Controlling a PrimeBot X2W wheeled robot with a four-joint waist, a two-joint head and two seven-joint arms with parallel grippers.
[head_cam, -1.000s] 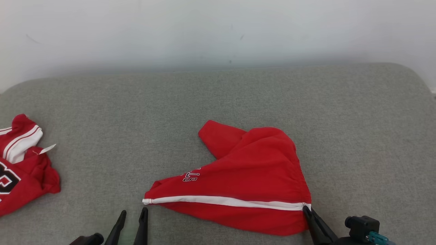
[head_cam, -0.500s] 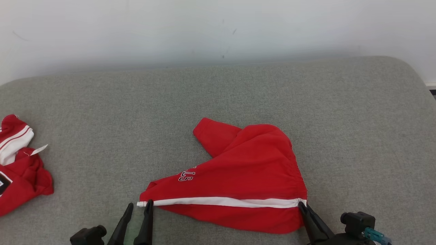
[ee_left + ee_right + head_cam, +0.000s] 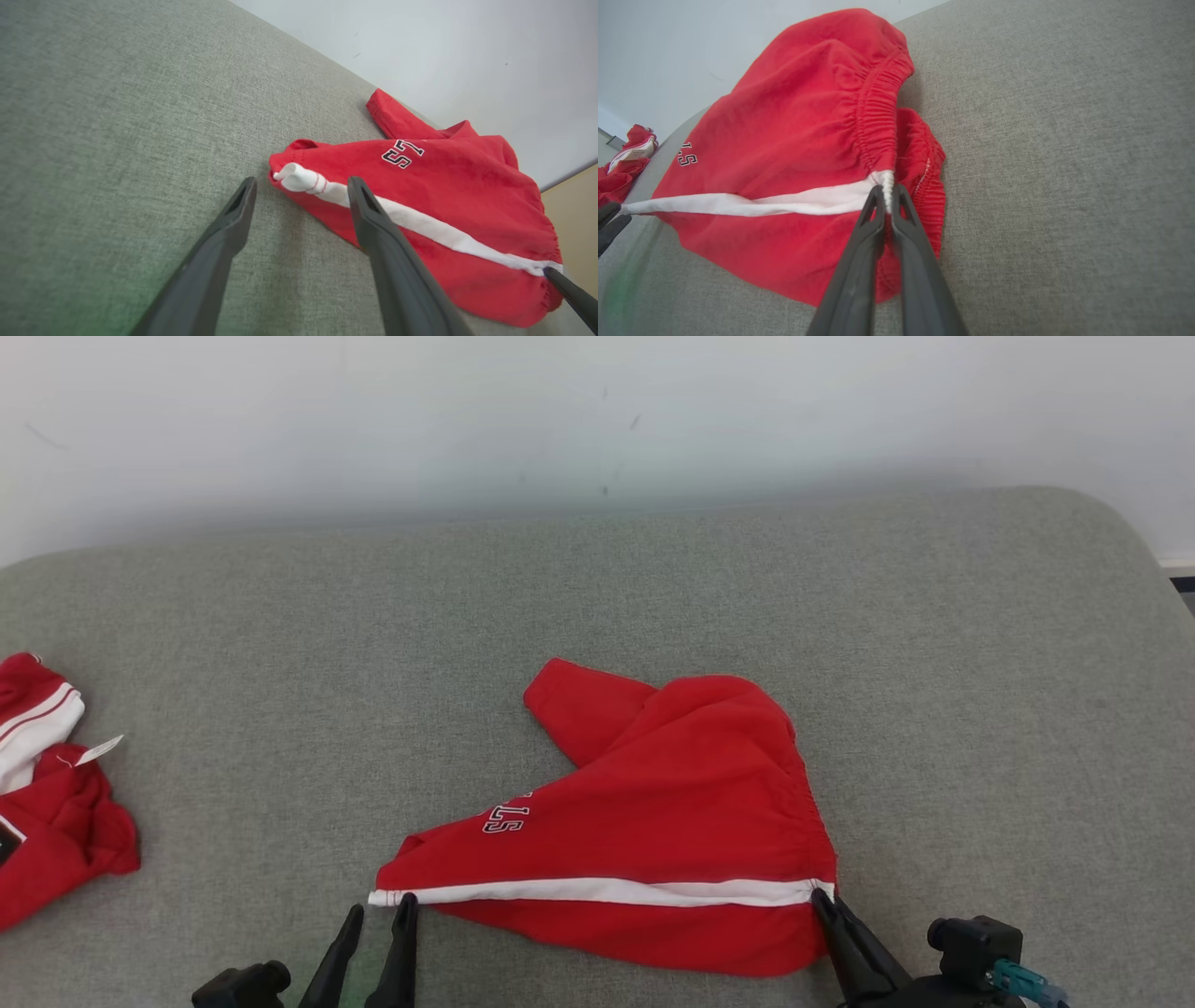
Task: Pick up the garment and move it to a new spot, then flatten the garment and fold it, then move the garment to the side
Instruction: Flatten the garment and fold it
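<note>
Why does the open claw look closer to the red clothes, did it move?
Yes. Against the red garment, the left gripper has crept forward and right, up to the end of its white stripe.

**Matt cloth on a coarse weave**

The garment [image 3: 672, 803] is soft, matt red cloth with a smooth white stripe [image 3: 597, 890] and a puckered elastic waistband [image 3: 878, 112]. The upholstered surface [image 3: 280, 635] is rough grey weave. The left tool [image 3: 381, 905] and right tool [image 3: 888, 191] look like matt dark plastic.

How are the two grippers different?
The left gripper is open; the right gripper is shut. The right gripper pinches the shorts by the waistband; the left gripper holds nothing, poised at the shorts' other end. Both have long dark fingers.
</note>
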